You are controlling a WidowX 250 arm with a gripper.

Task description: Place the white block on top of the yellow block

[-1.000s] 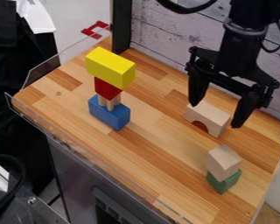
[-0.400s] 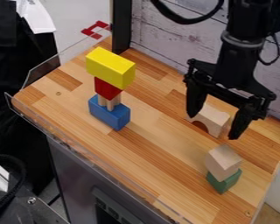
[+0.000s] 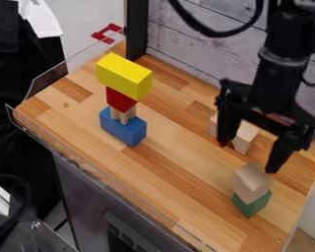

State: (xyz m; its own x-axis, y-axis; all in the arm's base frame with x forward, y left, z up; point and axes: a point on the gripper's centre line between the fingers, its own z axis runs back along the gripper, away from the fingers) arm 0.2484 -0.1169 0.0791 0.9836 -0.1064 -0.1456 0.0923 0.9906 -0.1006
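Note:
The gripper (image 3: 247, 158) hangs open over the right part of the table, its two fingers spread wide. One finger hangs in front of the pale arch-shaped wooden block (image 3: 245, 137) and hides part of it. The other reaches down just behind a pale, whitish wooden block (image 3: 251, 181), which rests on a green block. At the left, the yellow block (image 3: 124, 75) lies across the top of a stack, well away from the gripper.
Under the yellow block are a red block (image 3: 120, 100), thin pale pieces and a blue block (image 3: 123, 127). The green block (image 3: 252, 204) stands near the table's right corner. A clear guard lines the table's left edge, and a whitewashed plank wall (image 3: 186, 44) rises behind.
The gripper has moved down and toward the camera, from above the arch block closer to the pale block on the green one. It has stayed open, and the stacks stand where they were.

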